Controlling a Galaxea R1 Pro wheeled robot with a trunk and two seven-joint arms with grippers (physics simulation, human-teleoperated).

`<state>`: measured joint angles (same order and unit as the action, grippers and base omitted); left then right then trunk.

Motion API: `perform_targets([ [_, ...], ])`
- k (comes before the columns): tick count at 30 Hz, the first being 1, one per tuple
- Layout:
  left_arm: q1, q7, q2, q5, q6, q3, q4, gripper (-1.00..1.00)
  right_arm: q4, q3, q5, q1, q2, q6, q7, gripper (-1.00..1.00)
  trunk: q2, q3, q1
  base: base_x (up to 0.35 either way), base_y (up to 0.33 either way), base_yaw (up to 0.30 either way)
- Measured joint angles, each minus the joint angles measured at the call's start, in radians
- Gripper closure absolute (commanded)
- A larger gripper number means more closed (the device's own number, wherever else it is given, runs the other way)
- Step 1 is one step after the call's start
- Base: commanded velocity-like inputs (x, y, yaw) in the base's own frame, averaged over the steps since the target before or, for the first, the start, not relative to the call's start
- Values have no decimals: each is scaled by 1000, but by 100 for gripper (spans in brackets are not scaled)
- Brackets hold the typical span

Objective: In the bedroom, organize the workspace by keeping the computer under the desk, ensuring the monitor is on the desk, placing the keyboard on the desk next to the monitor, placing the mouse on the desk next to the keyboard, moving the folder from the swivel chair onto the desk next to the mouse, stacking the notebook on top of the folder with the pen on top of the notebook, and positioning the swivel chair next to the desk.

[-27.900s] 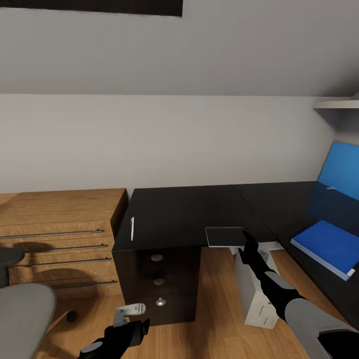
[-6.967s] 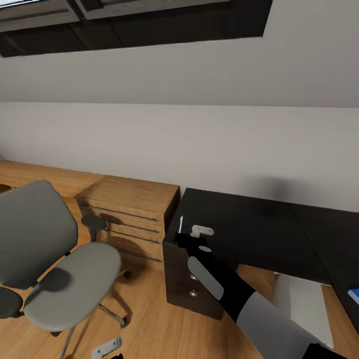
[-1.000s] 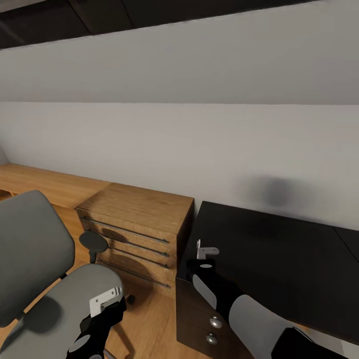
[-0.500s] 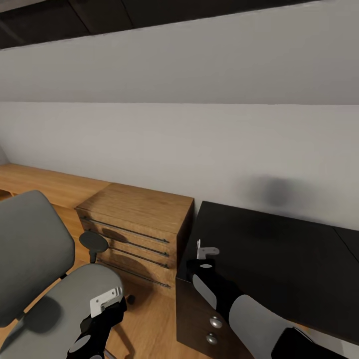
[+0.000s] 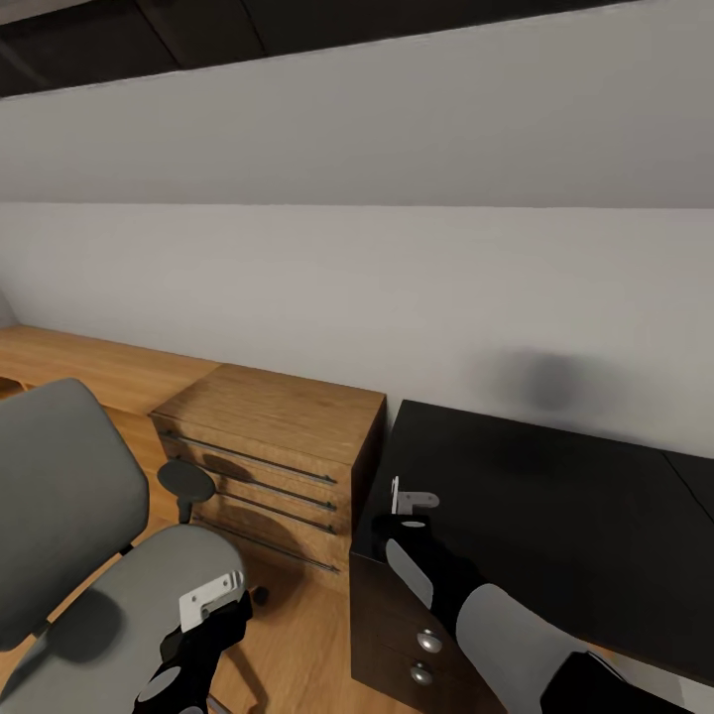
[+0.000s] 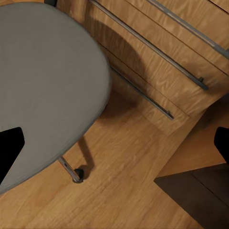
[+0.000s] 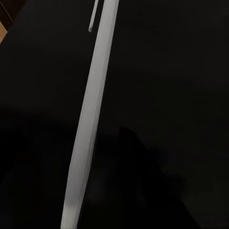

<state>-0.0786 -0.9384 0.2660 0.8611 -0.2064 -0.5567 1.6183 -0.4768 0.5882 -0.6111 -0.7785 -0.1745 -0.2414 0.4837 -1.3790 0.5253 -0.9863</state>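
Pen [image 7: 93, 109] — right end effector [image 5: 405, 499] — desk [image 5: 555, 496]

A home study corner, rendered in simulation. A glossy black table [image 5: 555, 496] stands against a plain pale grey wall [image 5: 357, 288], with a dark drawer unit carrying round silver knobs [image 5: 428, 641] beneath it. Just beside it sits a low light-wood chest of drawers [image 5: 278, 451] with 4 long metal bar handles. A grey padded office chair [image 5: 89, 555] with dark armrests rests on the warm wood-plank floor [image 5: 297, 635].
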Motion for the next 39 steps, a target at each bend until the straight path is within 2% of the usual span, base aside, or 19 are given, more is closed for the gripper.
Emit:
perform_targets([
  [9, 0, 1, -1, 0, 0, -2, 0, -100, 0, -2, -1, -1, 0, -1, -1, 100, 0, 0, 0, 0, 0, 0],
  [16, 0, 2, -2, 2, 0, -4, 0, -100, -11, -48, 8, -1, 0, -34, -2, 100, 0, 0, 0, 0, 0, 0],
  [36, 0, 2, -2, 2, 0, -3, 0, -100, -20, -63, 3, 0, 0, -50, -1, 100, 0, 0, 0, 0, 0, 0],
  [39, 0, 3, 0, 1, -1, -4, 0, -100, -19, -64, -7, 0, 0, -53, 0, 100, 21, -9, 11, 0, 0, 0],
])
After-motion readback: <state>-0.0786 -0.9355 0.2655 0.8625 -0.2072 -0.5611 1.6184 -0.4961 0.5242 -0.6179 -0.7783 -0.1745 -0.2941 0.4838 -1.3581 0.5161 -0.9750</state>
